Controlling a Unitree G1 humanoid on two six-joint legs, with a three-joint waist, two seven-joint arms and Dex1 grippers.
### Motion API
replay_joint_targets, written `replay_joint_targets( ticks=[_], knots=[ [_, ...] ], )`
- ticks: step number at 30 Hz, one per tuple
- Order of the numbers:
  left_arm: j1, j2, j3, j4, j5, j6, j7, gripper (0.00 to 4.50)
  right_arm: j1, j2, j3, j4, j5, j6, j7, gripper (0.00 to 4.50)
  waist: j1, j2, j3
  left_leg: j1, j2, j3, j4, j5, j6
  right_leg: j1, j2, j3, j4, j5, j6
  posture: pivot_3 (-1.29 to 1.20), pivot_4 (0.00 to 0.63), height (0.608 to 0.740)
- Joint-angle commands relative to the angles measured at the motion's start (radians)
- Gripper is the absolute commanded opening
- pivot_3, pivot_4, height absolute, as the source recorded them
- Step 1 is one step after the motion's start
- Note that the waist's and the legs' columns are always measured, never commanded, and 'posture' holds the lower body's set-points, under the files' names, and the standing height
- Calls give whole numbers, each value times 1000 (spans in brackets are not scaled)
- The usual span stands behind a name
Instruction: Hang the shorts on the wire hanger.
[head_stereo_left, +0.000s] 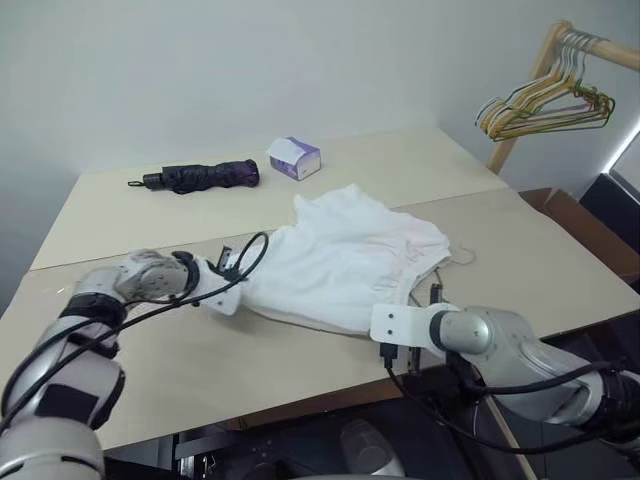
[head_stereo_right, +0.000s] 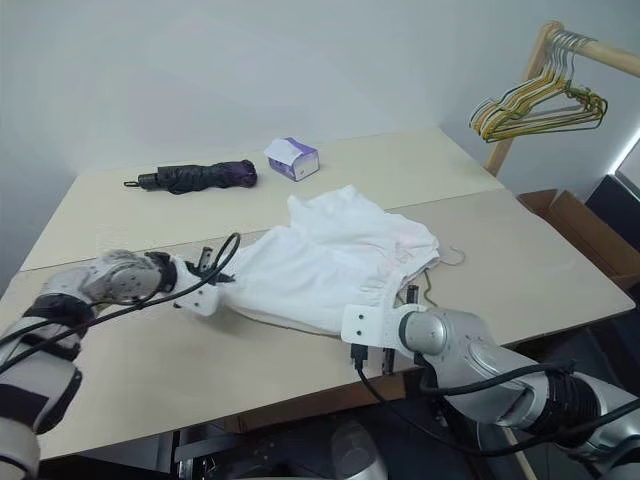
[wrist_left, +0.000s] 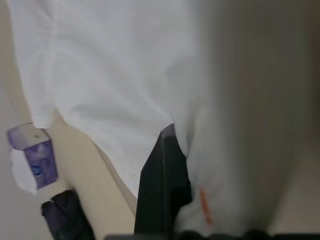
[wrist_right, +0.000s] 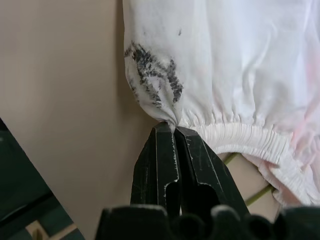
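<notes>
The white shorts lie spread over the middle of the beige table. My left gripper sits at their left hem, shut on the cloth; in the left wrist view one black finger shows with cloth folded over it beside a small red mark. At the near edge my right gripper is shut, pinching the gathered waistband next to a dark smudge. The wire hanger lies mostly hidden under the shorts. Its thin olive hook pokes out at their right side.
A folded black umbrella and a purple-and-white tissue box lie at the back of the table. A wooden rack with a bunch of coloured hangers stands at the far right, above a cardboard box.
</notes>
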Motion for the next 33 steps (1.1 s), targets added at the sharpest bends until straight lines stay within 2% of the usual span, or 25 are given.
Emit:
replay_joint_targets(
  ticks=[1, 7, 12, 16, 19, 22, 26, 29, 33],
  knots=[
    [129, 126, 50, -237, -197, 50, -179, 34, 36, -55, -84, 24, -48, -191, 25, 0, 4, 0, 0, 0, 0, 0, 0, 0, 0, -1, 0, 1, 1, 0, 0, -414, 0, 740],
    [463, 330, 179, -668, -419, 278, -282, 34, 151, -144, -230, 150, -78, -685, 71, 0, 9, 2, 1, 0, 1, 2, -1, -1, -1, -1, 0, 3, 1, 4, -6, -389, 15, 740],
    [853, 465, 407, -1065, -563, 533, -268, 34, 229, -166, -349, 241, -39, -1005, 148, 0, 12, 3, 4, 3, 4, 4, -2, -3, -4, 0, 2, 4, 0, 3, -6, -364, 25, 740],
    [1173, 450, 656, -1324, -619, 691, -331, 34, 291, -210, -413, 312, 1, -1234, 267, 0, 28, 2, 7, 7, 5, 7, -5, -4, -7, 3, 2, 5, -1, 3, -8, -336, 31, 740],
    [1251, 410, 746, -1396, -619, 753, -360, 34, 301, -199, -445, 350, 19, -1298, 327, 0, 60, 1, 10, 10, 7, 9, -6, -6, -10, 6, 2, 5, -2, 0, -15, -318, 31, 740],
    [1191, 383, 733, -1382, -599, 782, -353, 34, 248, -142, -463, 407, 32, -1309, 369, 0, 89, 3, 10, 11, 8, 11, -6, -6, -10, 7, 2, 6, -5, 0, -16, -308, 24, 740],
    [938, 333, 646, -1279, -573, 831, -315, 34, 86, -19, -496, 503, 47, -1206, 401, 0, 123, 4, 9, 10, 8, 11, -7, -7, -10, 6, 2, 6, -7, 1, -18, -309, 5, 740],
    [603, 241, 544, -1104, -517, 897, -267, 34, -115, 86, -505, 676, -1, -1182, 387, 0, 142, 5, 9, 10, 6, 11, -7, -6, -10, 5, 3, 5, -7, 5, -21, -315, 0, 740],
    [27, 47, 409, -652, -324, 895, -94, 34, -442, 243, -471, 1091, -177, -1265, 216, 0, 146, 4, 8, 10, 5, 6, -6, -4, -11, 6, 7, 2, -10, 10, -20, -310, 0, 740]
  ],
)
